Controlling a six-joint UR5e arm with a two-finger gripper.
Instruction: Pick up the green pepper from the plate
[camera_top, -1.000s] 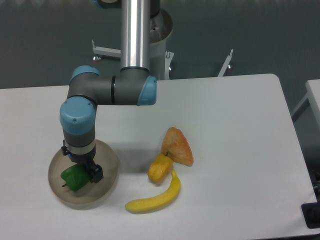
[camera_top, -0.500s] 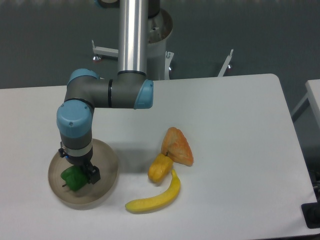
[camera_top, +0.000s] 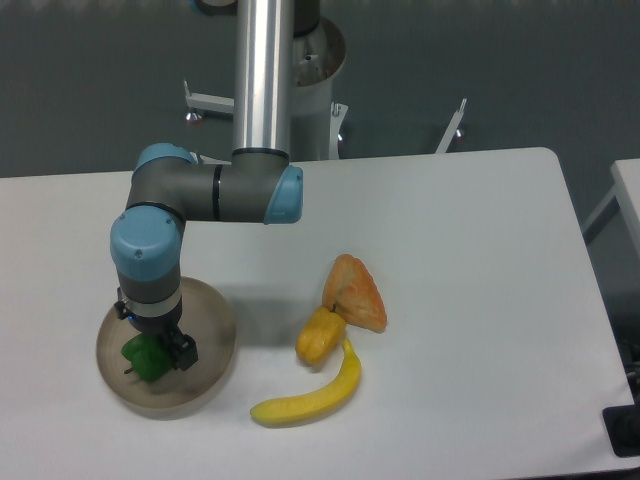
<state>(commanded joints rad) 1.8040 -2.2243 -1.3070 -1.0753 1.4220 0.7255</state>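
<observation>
A smooth white table (camera_top: 450, 260) with rounded corners is seen, and near its front-left corner a round, shallow, beige-grey plate (camera_top: 205, 365) with a raised rim is set. On the plate's left half the green pepper (camera_top: 143, 360) is found: small, glossy, bright green and lumpy, with a short dark stem pointing toward the left edge. The dark gripper (camera_top: 160, 352) is lowered toward the pepper from above; its fingers are open, not clamped on it. Toward the front middle, a curved yellow banana (camera_top: 310, 395), a yellow-orange pepper (camera_top: 320, 337) and a wrinkled orange piece (camera_top: 355, 292) are grouped closely.
</observation>
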